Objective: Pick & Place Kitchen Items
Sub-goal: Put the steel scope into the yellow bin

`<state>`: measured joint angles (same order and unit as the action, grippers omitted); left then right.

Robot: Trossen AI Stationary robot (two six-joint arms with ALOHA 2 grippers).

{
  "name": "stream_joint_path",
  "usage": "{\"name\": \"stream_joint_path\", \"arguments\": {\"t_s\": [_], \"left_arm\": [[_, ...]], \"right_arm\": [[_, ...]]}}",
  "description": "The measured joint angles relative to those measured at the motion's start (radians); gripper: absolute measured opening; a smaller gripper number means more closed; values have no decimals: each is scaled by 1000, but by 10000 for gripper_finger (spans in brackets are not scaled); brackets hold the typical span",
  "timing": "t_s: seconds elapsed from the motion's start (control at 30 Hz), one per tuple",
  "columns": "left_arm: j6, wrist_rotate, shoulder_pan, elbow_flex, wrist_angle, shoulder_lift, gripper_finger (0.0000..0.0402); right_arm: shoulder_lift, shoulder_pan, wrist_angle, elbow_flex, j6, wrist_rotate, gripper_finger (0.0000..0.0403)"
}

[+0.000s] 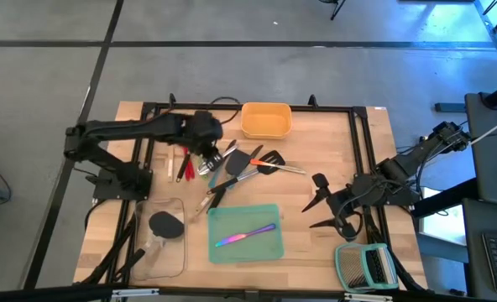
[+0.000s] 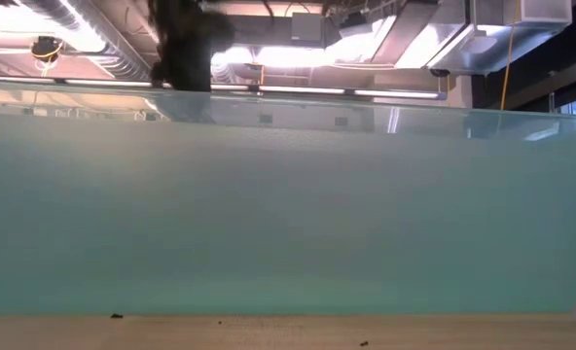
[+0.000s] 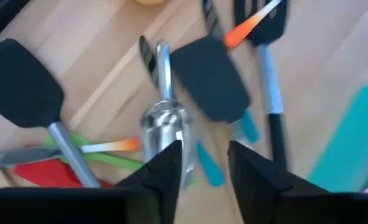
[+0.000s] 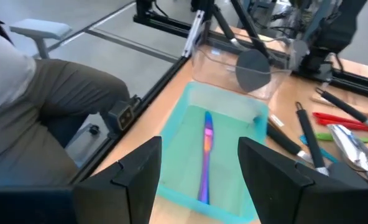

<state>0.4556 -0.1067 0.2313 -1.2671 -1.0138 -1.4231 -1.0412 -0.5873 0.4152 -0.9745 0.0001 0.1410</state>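
Utensils: loose pile of kitchen items (image 1: 236, 168) on the wooden surface (image 1: 332, 159), toward 12 o'clock of centre in the high view, just at 7 o'clock of the yellow tray (image 1: 265, 120).
Pile contents: steel scoop (image 3: 164, 118), black spatulas (image 3: 212, 81), slotted turner (image 3: 265, 18) with a silver neck, red tool (image 3: 44, 171), green handle (image 3: 109, 158), blue handle (image 3: 209, 168).
Left gripper (image 1: 208, 156): over the 9 o'clock side of the pile; jaws parted a little, nothing between them, the scoop's bowl right beside one fingertip in the left wrist view.
Right gripper (image 1: 322, 207): at 4 o'clock on the surface, well apart from the pile; jaws partly open, empty.
Teal tray (image 1: 232, 220): at 6 o'clock, one iridescent knife (image 1: 245, 236) lying inside.
Clear tray (image 1: 175, 256): at 7 o'clock, a dark round-headed tool (image 1: 165, 224) in it.
Slatted rack (image 1: 364, 267): at the 5 o'clock corner.
Low view: blocked by a teal wall.
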Motion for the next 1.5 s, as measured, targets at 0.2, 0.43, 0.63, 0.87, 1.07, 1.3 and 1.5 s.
{"name": "stream_joint_path", "arguments": {"t_s": [0.2,0.43,0.63,0.87,1.07,1.3,1.5], "left_arm": [[-88,15,90,0,6,-160,177],[-86,59,162,0,41,-298,192],[-89,70,171,0,44,-329,198],[-92,77,168,1,-1,-377,197],[-86,77,168,1,23,-405,196],[-92,90,171,1,31,-441,196],[-90,105,174,1,82,-460,196]], "right_arm": [[0,0,15,0,1,40,216],[0,0,15,0,4,40,216],[0,0,15,0,4,40,216],[0,0,14,0,1,40,216],[0,0,14,0,0,42,216],[0,0,14,0,0,42,216],[0,0,13,0,0,42,216]]}}
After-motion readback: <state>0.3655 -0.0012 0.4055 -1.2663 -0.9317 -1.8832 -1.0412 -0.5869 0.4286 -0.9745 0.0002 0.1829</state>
